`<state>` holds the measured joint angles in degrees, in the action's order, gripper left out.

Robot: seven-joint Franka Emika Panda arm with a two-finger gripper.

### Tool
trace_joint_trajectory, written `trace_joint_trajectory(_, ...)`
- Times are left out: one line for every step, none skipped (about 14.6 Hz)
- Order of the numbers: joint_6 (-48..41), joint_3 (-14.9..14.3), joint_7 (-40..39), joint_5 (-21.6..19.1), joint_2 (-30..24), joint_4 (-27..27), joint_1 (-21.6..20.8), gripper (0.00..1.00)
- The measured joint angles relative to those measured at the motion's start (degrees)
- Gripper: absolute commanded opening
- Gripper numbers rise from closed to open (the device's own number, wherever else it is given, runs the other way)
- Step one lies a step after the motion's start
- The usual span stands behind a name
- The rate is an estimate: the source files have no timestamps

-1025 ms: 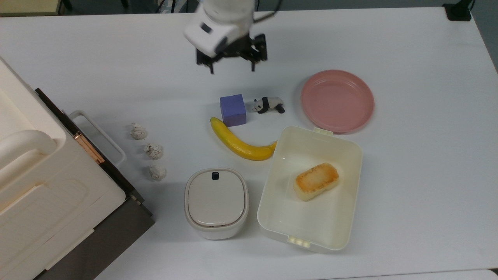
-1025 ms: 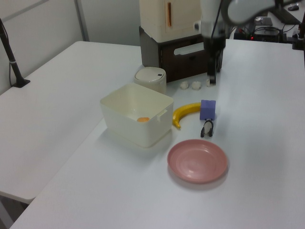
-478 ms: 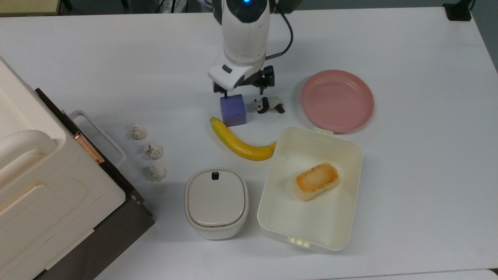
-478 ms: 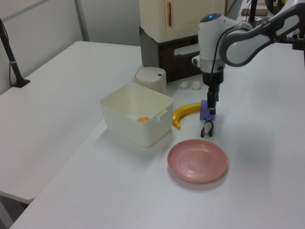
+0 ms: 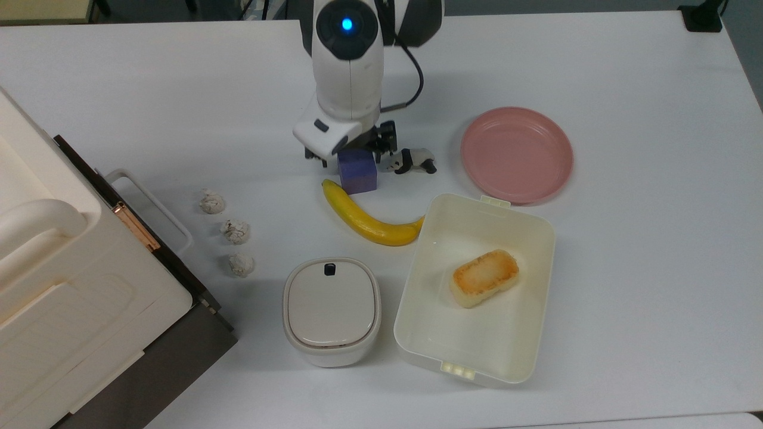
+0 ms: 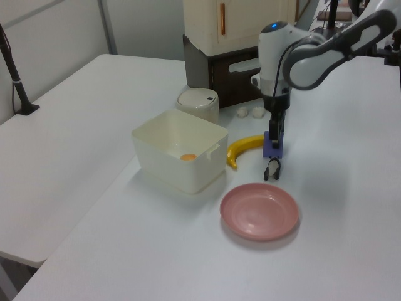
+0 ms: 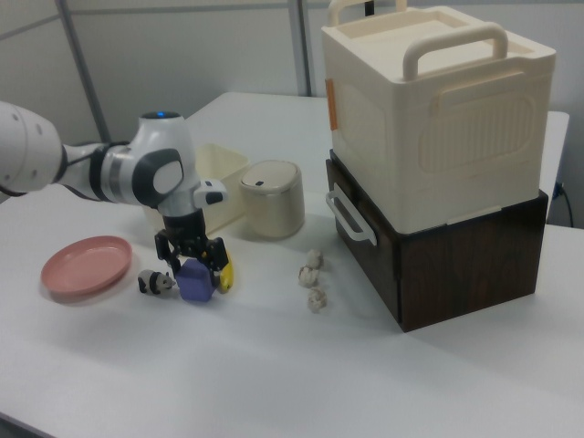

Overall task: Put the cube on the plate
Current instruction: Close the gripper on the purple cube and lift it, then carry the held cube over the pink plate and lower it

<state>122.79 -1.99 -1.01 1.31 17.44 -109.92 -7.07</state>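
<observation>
The purple-blue cube (image 5: 358,174) (image 6: 273,147) (image 7: 196,283) rests on the white table beside a banana. My gripper (image 5: 351,156) (image 6: 276,130) (image 7: 192,257) hangs directly over it, open, with one finger on each side of the cube's upper part. Whether the fingers touch the cube's faces I cannot tell. The arm's white wrist hides the cube's far edge in the top view. The pink plate (image 5: 517,155) (image 6: 259,211) (image 7: 87,265) lies empty at the top view's right, past a panda figurine.
The panda figurine (image 5: 412,161) (image 7: 155,283) lies between cube and plate. A banana (image 5: 369,219) touches the cube's near side. A cream container (image 5: 411,280) holds bread. A lidded pot (image 5: 331,310), three crumpled lumps (image 5: 235,231) and a big cream box (image 5: 59,286) stand at the top view's left.
The arm came from the table's far side to the cube and lowered. The open fingers now straddle the cube. The cube has not moved.
</observation>
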Motion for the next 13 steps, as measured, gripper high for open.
trace_joint_trajectory(0.89, 0.0, 0.0, 0.4, 1.2, 0.25, 0.0, 0.68)
trace_joint_trajectory(1.67, 0.0, 0.0, 0.64, 2.26, 0.46, -0.01, 0.46)
trace_joint_trajectory(1.95, 0.02, 0.0, 0.77, 2.97, 0.82, -0.05, 0.29)
trace_joint_trajectory(1.95, 0.09, 0.0, 0.77, 3.3, 1.39, -0.16, 0.22)
trace_joint_trajectory(1.9, 0.15, 0.0, 0.77, 3.28, 2.01, -0.38, 0.21)
trace_joint_trajectory(1.43, 0.2, 0.02, 0.77, 3.11, 2.86, -0.64, 0.21)
trace_joint_trajectory(-0.1, 0.37, 0.02, 0.77, 2.74, 4.06, -0.85, 0.21)
trace_joint_trajectory(-3.88, 0.54, 0.02, 0.74, 1.86, 6.49, -1.42, 0.21)
trace_joint_trajectory(-6.39, 0.6, 0.03, 0.47, 1.16, 8.23, -1.98, 0.22)
trace_joint_trajectory(-8.69, 0.62, 0.03, -0.17, 0.55, 10.1, -2.73, 0.22)
trace_joint_trajectory(-10.5, 0.66, 0.09, -0.87, 0.06, 11.69, -3.71, 0.24)
trace_joint_trajectory(-12.12, 0.75, 0.95, -1.4, -0.39, 13.09, -5.95, 0.25)
trace_joint_trajectory(-12.36, 0.81, 2.32, -1.56, -0.41, 13.34, -7.55, 0.26)
